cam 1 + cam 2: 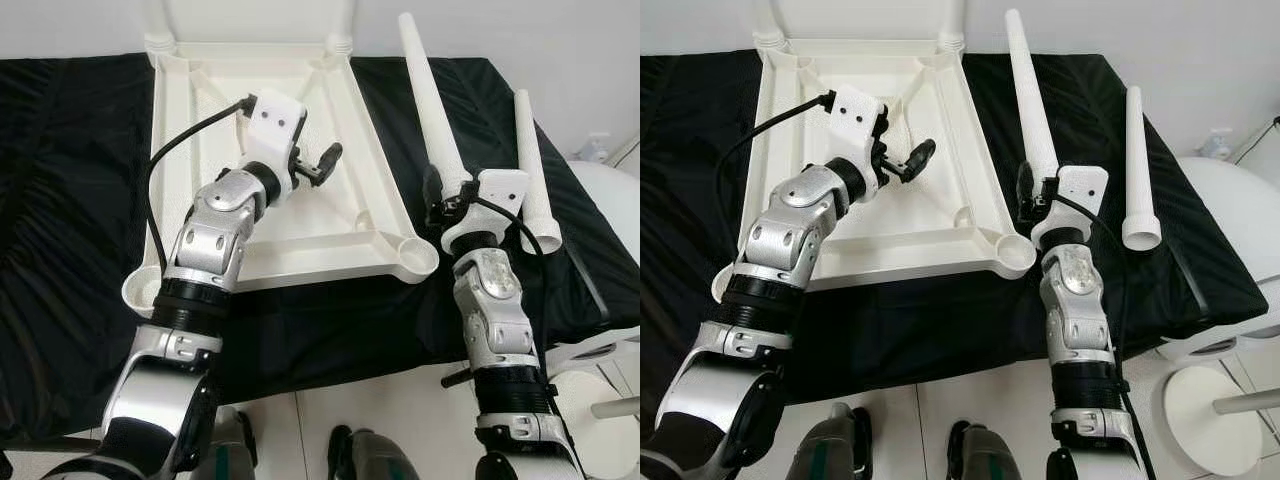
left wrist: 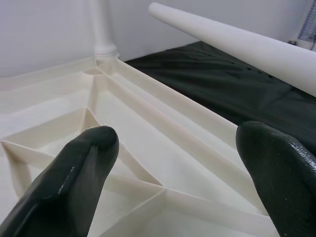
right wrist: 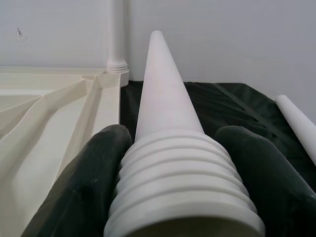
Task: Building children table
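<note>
right gripper (image 1: 437,197) clamping table leg (image 1: 424,98), no writing

My left arm reaches forward and bends inward at the elbow, its wrist turned toward two o'clock, and the left gripper (image 1: 325,163) hangs with its fingers (image 2: 79,173) spread wide apart, holding nothing. My right arm runs nearly straight ahead toward twelve o'clock, forearm upright in the head views. The right gripper (image 1: 1032,195) has its fingers (image 3: 84,187) closed against both sides of the leg (image 3: 168,148), clamping it at its ribbed wide end.
</note>
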Motion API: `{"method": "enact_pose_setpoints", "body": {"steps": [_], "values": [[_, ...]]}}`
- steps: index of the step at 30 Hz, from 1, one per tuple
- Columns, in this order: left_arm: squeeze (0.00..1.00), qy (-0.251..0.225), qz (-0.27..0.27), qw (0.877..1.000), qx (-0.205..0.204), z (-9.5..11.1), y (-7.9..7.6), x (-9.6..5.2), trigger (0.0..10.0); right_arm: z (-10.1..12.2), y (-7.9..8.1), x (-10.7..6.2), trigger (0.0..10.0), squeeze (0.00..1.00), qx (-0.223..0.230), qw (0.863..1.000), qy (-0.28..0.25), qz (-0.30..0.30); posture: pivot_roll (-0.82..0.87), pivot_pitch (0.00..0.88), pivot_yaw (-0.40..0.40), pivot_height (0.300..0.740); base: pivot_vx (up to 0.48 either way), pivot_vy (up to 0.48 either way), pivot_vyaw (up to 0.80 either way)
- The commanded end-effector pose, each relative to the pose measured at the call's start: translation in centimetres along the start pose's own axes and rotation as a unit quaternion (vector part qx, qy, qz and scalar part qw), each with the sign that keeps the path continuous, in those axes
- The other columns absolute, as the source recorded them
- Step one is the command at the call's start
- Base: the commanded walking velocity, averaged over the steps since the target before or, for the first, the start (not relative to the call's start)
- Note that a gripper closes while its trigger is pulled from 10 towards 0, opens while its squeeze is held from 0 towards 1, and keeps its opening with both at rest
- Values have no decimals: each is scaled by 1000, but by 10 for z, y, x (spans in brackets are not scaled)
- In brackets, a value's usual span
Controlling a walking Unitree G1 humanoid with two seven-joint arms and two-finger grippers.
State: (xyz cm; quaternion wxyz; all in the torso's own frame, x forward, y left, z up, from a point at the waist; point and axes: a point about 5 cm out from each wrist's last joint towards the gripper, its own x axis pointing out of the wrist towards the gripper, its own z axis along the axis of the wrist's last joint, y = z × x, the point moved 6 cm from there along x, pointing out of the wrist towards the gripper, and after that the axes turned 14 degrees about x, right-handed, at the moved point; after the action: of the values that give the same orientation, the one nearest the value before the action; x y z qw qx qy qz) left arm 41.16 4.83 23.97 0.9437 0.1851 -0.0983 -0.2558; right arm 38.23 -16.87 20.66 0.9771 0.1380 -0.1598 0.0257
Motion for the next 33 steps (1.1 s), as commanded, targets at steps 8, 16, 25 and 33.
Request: {"method": "enact_pose_setpoints", "body": {"steps": [8,16,25,33], "values": [[0,30,57,998,0,-22,0,-6,10000,8,8,3,10000,0,8,999,-33,21,28,65,-29,740,0,0,0],[0,35,62,997,-32,-32,-7,-10,10000,5,21,5,10000,0,14,998,-40,42,10,48,-19,740,0,0,0],[0,38,106,993,-33,-36,7,-17,10000,4,30,4,10000,0,21,997,-51,55,0,34,-8,740,0,0,0],[0,41,121,991,-26,-37,16,-19,10000,6,27,2,10000,0,23,997,-64,48,-4,37,14,740,0,0,0]]}}
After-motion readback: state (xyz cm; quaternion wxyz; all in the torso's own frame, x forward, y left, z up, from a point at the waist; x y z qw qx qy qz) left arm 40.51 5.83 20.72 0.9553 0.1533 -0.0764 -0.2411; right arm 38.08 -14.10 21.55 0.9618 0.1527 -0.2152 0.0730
